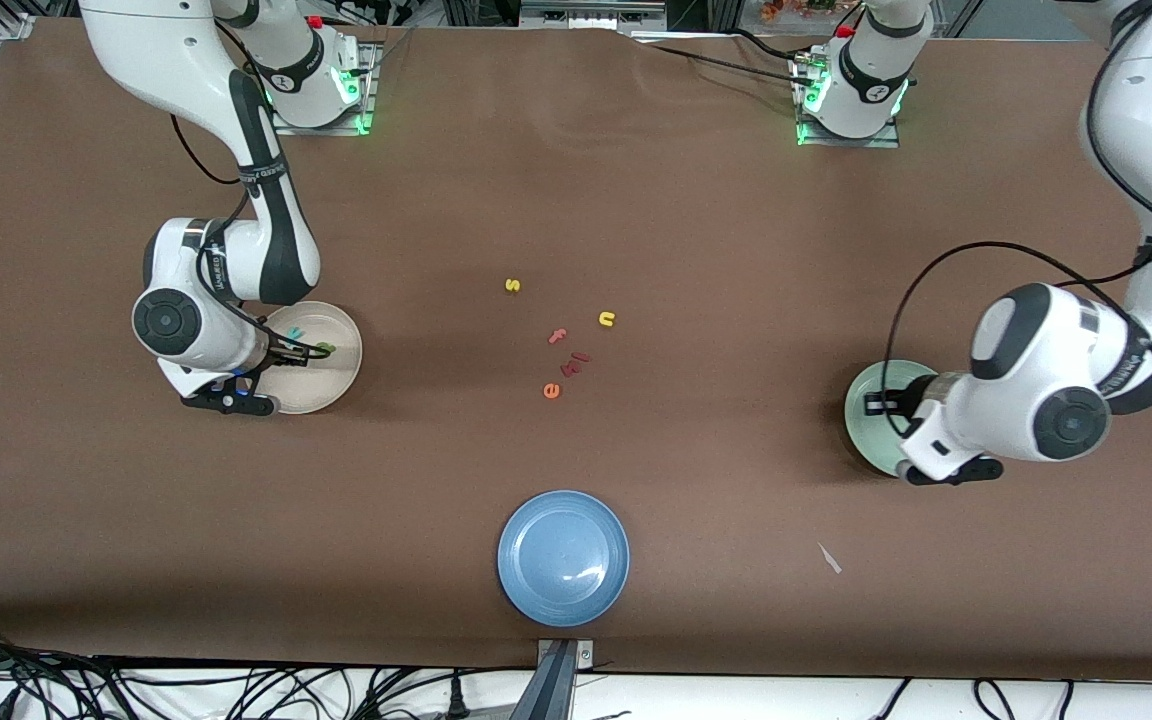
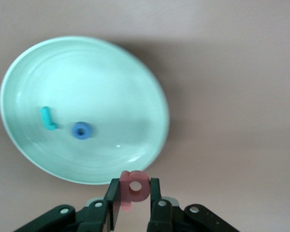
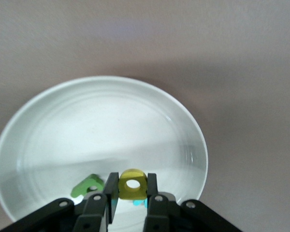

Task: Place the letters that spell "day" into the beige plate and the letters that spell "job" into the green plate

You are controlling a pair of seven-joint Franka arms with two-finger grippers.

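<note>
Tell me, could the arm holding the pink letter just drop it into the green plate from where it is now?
Probably yes. The left gripper holds the pinkish-red b right at the green plate's rim, and nothing stands between them. The plate holds only the teal j and blue o, leaving room.

— Where is the right arm?

— It reaches down from its base toward the beige plate. The right gripper hangs over that plate, its two fingers pressed on a yellow a.

— And the left arm?

— It bends in from its own end of the table, wrist low, at the green plate. The left gripper hovers over that plate's rim, fingers clamped on a pinkish-red b.
</note>
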